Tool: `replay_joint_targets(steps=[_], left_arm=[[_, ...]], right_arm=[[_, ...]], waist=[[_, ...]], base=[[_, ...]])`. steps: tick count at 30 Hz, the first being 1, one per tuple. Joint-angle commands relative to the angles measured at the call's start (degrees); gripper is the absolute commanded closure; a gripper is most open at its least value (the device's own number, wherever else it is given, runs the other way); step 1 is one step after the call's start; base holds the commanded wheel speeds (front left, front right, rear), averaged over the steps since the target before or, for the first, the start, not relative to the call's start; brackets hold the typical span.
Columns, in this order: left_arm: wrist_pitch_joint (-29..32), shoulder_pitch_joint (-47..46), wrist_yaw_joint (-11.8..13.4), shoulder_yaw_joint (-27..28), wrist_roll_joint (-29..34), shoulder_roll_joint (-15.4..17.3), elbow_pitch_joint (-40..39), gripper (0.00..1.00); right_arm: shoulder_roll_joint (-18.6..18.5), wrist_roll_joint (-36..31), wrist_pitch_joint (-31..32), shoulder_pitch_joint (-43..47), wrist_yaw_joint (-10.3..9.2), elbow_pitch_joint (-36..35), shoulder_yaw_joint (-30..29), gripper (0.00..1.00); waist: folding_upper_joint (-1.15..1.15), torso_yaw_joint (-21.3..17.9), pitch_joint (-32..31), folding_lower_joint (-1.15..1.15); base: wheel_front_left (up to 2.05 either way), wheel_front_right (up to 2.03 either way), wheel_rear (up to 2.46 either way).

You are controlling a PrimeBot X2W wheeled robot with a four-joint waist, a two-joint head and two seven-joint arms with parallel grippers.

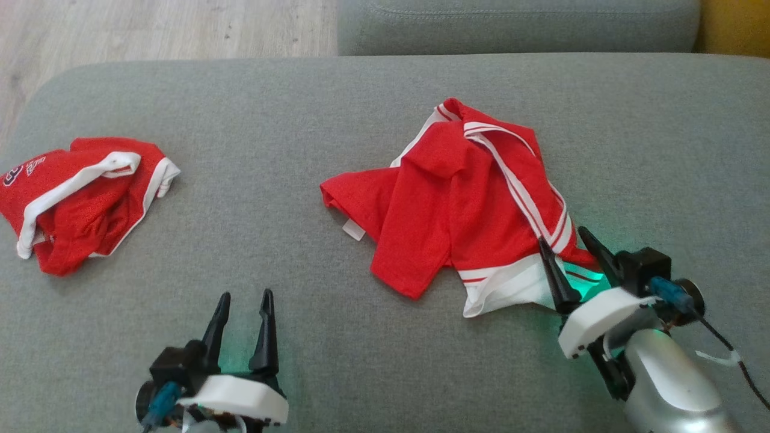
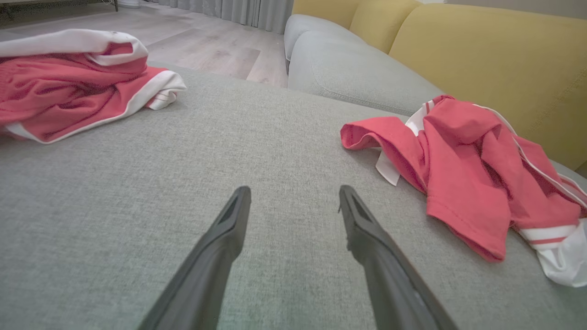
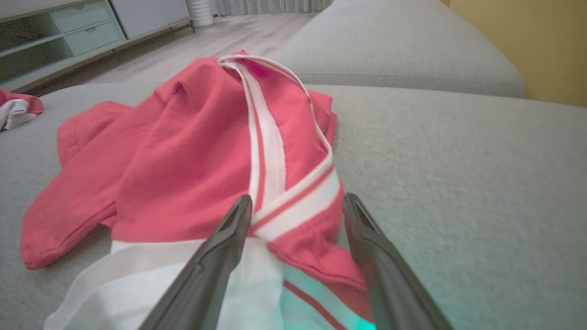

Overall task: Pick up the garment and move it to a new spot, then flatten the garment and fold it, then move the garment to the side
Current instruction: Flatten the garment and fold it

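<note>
A: Where does the garment (image 1: 463,198) lie?

B: Crumpled on the grey cushion (image 1: 301,108), right of centre; a second red garment (image 1: 78,198) sits well apart at the left.

A: How will it handle?

B: Light and limp, I judge, perhaps a little slippery; it will sag from any single pinch; the striped band (image 3: 293,201) at its near corner looks the firmest hold.

A: And the grippers?

B: The right gripper (image 1: 563,236) is spread wide, jaws astride that band, grasping nothing; the left gripper (image 1: 245,294) is likewise spread, over bare cushion.
</note>
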Motion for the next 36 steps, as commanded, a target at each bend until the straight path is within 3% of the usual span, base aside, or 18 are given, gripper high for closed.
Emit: replay_joint_targets(steps=[1,8,19,21,22,32,36], left_arm=[[-0.31,-2.63,0.30,1.35,-0.63,0.32,-2.04,0.00],[-0.31,-2.81,0.63,1.17,-0.90,0.32,-2.34,0.00],[-0.31,-3.14,0.77,1.02,-1.44,0.32,-2.29,0.00],[-0.31,-3.21,0.77,1.02,-1.61,0.32,-2.40,0.00],[-0.31,-3.28,0.76,1.02,-1.70,0.32,-2.46,0.00],[-0.31,-3.30,0.53,0.89,-2.13,0.32,-2.12,0.00],[-0.31,-2.76,0.60,0.72,-2.34,0.32,-2.17,0.00]], right_arm=[[0.32,-0.30,-0.70,-2.10,-0.04,-2.00,1.41,0.00],[-0.38,-2.01,-0.70,-1.90,-0.04,-2.51,2.44,0.00],[1.15,-7.78,-0.70,-2.60,-0.04,-0.06,-4.56,0.00],[1.46,-7.69,-0.70,-2.95,-0.04,-0.94,-5.83,0.85],[1.44,-7.67,-0.70,-3.14,-0.04,-1.42,-6.49,1.00],[-2.58,-7.23,-0.70,-7.72,-0.04,-11.21,-10.11,1.00],[-4.62,-6.62,-0.70,-7.96,-0.04,-10.09,-9.61,1.00]], waist=[[0.00,0.22,0.28,-0.01],[0.00,0.41,0.66,-0.01],[0.00,0.52,1.34,-0.01],[0.00,0.54,1.50,-0.01],[0.00,0.56,1.57,-0.01],[0.00,1.11,0.58,-0.01],[0.00,1.46,0.02,-0.01]], base=[[0.00,0.00,0.00],[0.00,0.00,0.00],[0.00,0.00,0.00],[0.00,0.00,0.00],[0.00,0.00,0.00],[0.00,0.00,0.00],[0.00,0.00,0.00]])
